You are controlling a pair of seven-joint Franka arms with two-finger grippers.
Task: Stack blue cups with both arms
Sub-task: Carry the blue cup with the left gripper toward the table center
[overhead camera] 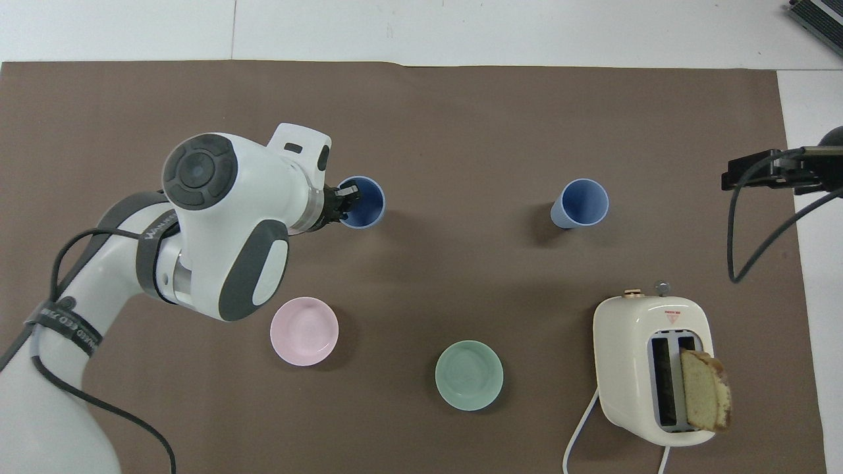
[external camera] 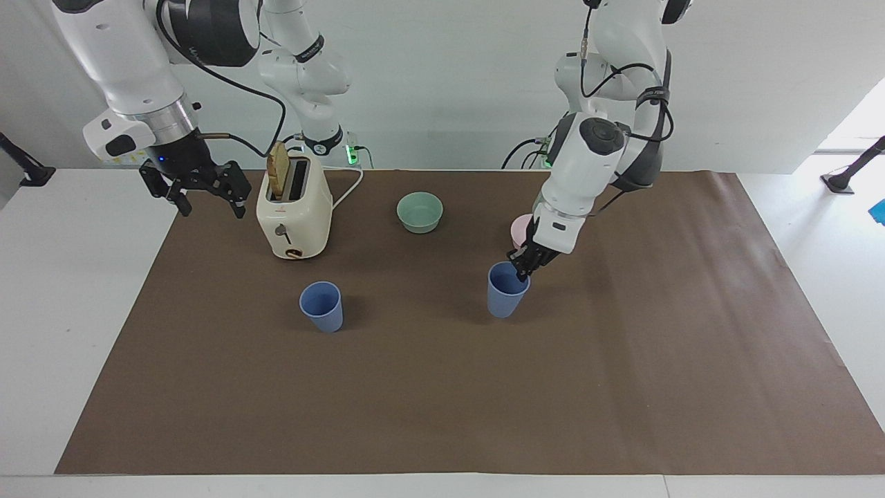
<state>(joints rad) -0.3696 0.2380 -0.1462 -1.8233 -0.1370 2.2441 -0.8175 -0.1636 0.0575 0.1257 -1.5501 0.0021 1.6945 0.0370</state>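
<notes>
One blue cup [external camera: 507, 294] [overhead camera: 366, 204] is upright, low over the middle of the brown mat. My left gripper [external camera: 520, 267] [overhead camera: 344, 203] is shut on its rim, one finger inside the cup. The other blue cup [external camera: 321, 306] [overhead camera: 581, 203] stands free on the mat, toward the right arm's end. My right gripper [external camera: 207, 194] hangs open and holds nothing, over the mat's edge beside the toaster; the right arm waits.
A cream toaster [external camera: 294, 214] [overhead camera: 652, 368] holding a bread slice stands nearer to the robots than the free cup. A green bowl [external camera: 420, 211] [overhead camera: 469, 375] and a pink bowl [external camera: 517, 227] [overhead camera: 304, 331] sit on the mat; the left arm partly hides the pink one in the facing view.
</notes>
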